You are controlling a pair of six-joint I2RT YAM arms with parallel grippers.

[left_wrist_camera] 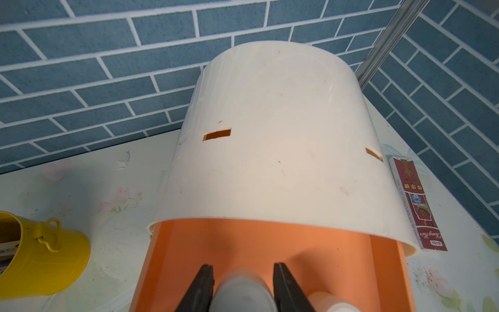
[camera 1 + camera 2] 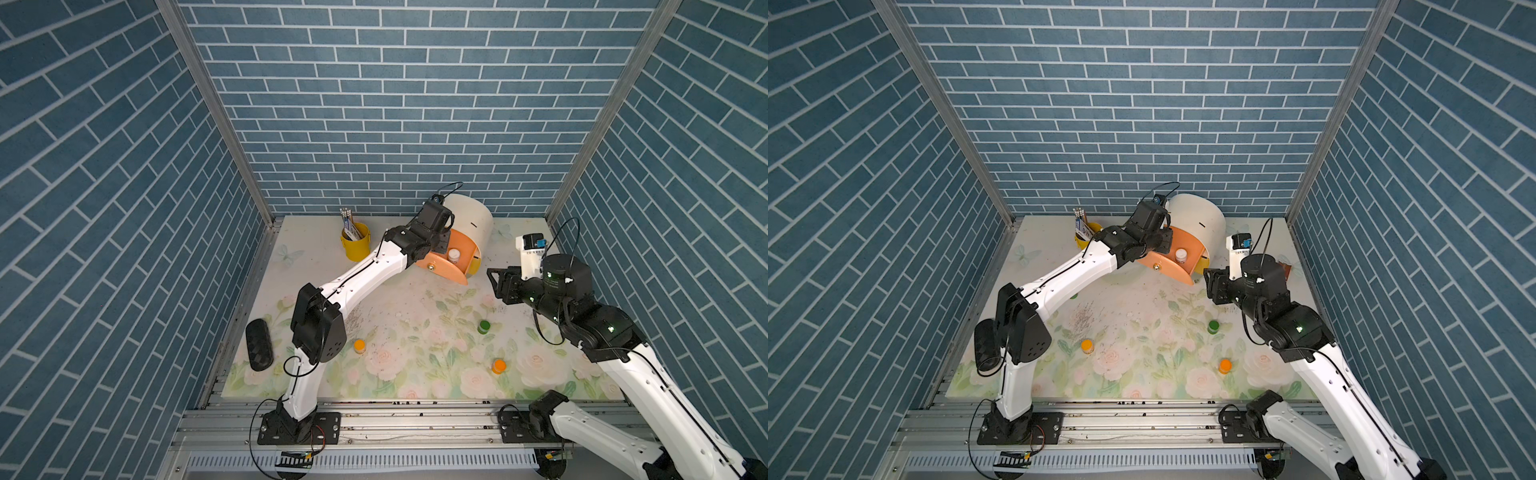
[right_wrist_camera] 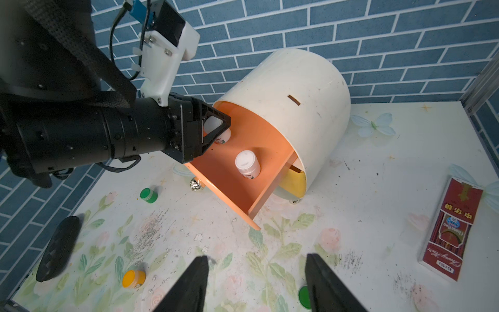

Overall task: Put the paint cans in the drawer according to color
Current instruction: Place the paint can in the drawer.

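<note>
The drawer chest (image 2: pixel 469 220) stands at the back, white and round-topped, its peach top drawer (image 3: pixel 229 175) pulled out. One white paint can (image 3: pixel 247 164) stands upright in that drawer. My left gripper (image 1: pixel 243 272) hangs over the drawer's far side, shut on a second white paint can (image 1: pixel 244 291). On the mat lie two green cans (image 3: pixel 148 194) (image 2: pixel 483 326) and two orange cans (image 2: pixel 359 345) (image 2: pixel 498 366). My right gripper (image 3: pixel 256 272) is open and empty above the mat, in front of the drawer, with a green can (image 3: pixel 305 297) beside one finger.
A yellow pencil cup (image 2: pixel 355 241) stands left of the chest. A black case (image 2: pixel 259 345) lies at the mat's left edge. A red flat box (image 3: pixel 449 229) lies right of the chest. The yellow drawer front (image 3: pixel 293 181) shows under the peach one.
</note>
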